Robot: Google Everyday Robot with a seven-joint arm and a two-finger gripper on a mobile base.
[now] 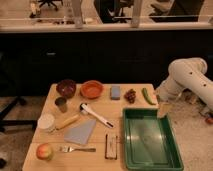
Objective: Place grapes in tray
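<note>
The small dark reddish-brown grape cluster [130, 95] lies ungrasped on the wooden bench [117, 107], just beyond the large dark green plastic tray [148, 142]; the gripper [162, 108] hangs to its right, over the tray's far-right corner, probably lining up a reach; whether released or clenched, I cannot tell.

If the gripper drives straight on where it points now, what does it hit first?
The gripper points down at the far right corner of the tray: likely its rim first, though depth is unclear and it may pass just outside. The grapes are off that line.

Brown bowl [66, 88], orange bowl [92, 89], apple [44, 151], fork [77, 149] and green pepper [147, 96] rest on the table [122, 110].
</note>
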